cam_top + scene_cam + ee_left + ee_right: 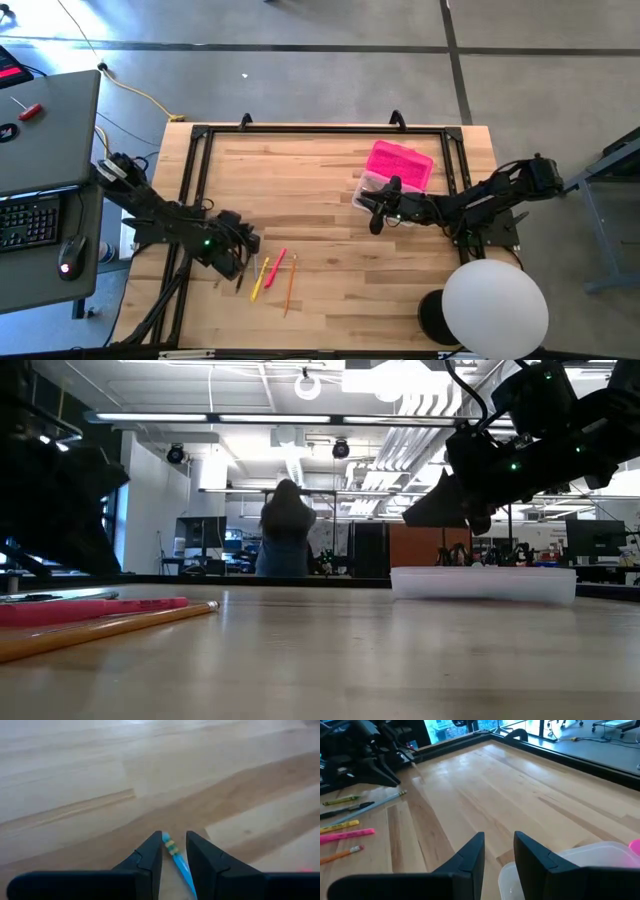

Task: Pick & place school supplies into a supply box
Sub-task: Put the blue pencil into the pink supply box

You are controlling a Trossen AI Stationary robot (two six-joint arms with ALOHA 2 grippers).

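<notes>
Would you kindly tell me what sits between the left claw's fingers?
A light blue pencil with a banded ferrule lies between the left claw's fingers; its near end is covered by them.
</notes>
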